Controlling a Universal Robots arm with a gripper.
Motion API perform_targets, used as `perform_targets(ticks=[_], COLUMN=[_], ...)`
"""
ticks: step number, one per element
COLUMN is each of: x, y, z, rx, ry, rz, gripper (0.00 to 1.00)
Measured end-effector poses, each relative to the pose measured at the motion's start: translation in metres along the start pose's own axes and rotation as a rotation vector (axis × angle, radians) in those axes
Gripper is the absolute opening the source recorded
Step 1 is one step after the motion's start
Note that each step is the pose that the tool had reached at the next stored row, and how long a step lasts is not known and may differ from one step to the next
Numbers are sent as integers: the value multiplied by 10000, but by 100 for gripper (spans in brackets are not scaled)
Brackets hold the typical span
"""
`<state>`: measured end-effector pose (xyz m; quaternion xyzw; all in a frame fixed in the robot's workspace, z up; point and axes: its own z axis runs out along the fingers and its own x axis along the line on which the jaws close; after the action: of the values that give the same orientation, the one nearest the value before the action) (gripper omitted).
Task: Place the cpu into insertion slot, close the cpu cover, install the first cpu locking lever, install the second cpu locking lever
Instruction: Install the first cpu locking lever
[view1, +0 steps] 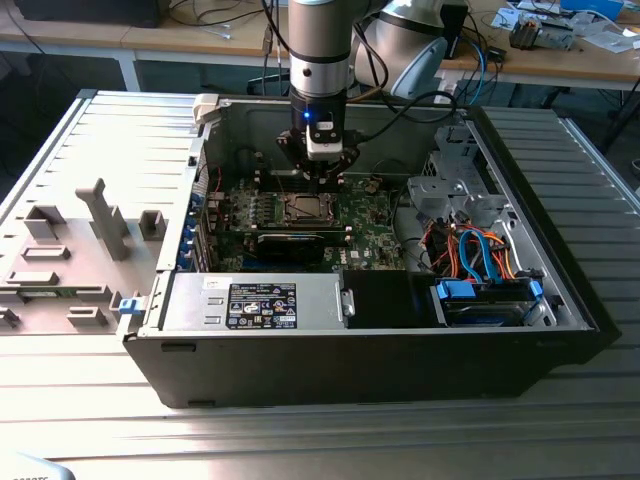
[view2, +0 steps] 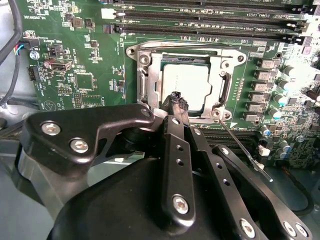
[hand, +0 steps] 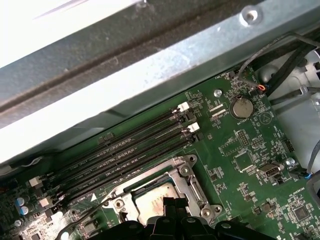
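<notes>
The cpu cover (view2: 220, 75), partly behind the claw (view2: 176, 99)

colours — circuit board (view2: 90, 60) green | cpu (view2: 187, 85) silver-grey | cpu cover (view2: 216, 65) silver | gripper (view2: 178, 102) black | memory slots (view2: 200, 22) black

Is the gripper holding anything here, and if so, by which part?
Nothing appears held. The gripper is shut, its tip at the edge of the cover, which lies over the cpu.

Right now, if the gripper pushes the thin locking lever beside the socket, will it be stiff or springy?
Probably springy: the locking lever is a thin metal rod, seemingly held at its end by the cpu cover. Its smooth wire may slip off the gripper.
</notes>
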<state>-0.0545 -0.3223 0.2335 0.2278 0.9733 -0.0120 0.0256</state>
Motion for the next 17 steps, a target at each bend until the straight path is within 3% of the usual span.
perform_targets(ticks=[17], x=[0], y=[0], z=[0], rx=[-15], ry=[-4], rz=[-261], gripper=[11])
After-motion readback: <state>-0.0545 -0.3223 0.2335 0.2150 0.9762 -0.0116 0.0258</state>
